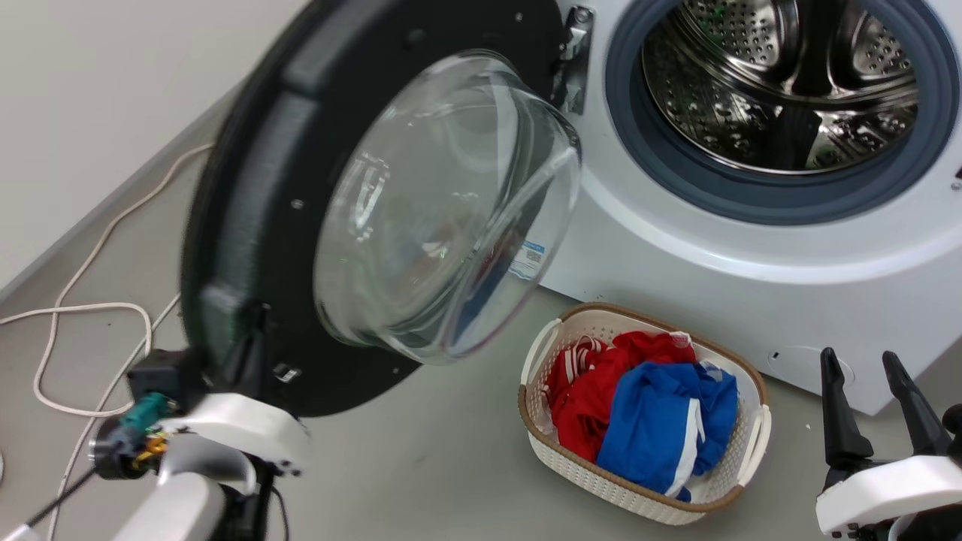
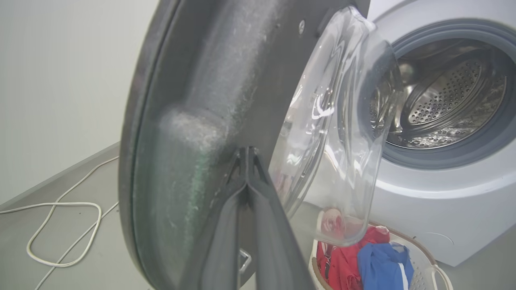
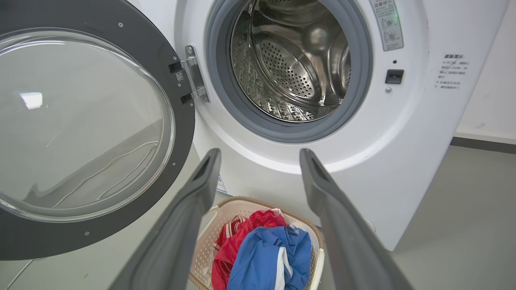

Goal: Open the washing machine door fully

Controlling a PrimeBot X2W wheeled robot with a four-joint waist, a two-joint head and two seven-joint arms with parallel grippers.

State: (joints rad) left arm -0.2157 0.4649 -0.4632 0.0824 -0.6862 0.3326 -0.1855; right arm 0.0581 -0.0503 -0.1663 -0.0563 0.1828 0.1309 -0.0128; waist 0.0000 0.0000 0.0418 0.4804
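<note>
The washing machine (image 1: 676, 255) (image 3: 403, 141) stands with its steel drum (image 1: 782, 83) exposed. The washing machine door (image 1: 248, 188) (image 2: 193, 121) (image 3: 40, 241) is swung out to the left on its metal hinge (image 1: 575, 52) (image 3: 195, 74), and its clear glass bowl (image 1: 451, 210) bulges toward me. My left gripper (image 1: 254, 338) (image 2: 246, 152) is shut, with nothing between its fingers. Its tips rest against the black inner face near the door's lower rim. My right gripper (image 1: 859, 359) (image 3: 260, 155) is open at the lower right, apart from the machine and pointing at its front.
A white basket (image 1: 571, 466) (image 3: 209, 241) (image 2: 423, 262) of red and blue clothes sits on the floor below the drum opening, between the two arms. A pale cable (image 1: 75, 308) (image 2: 60, 205) loops on the floor left of the door, near the wall.
</note>
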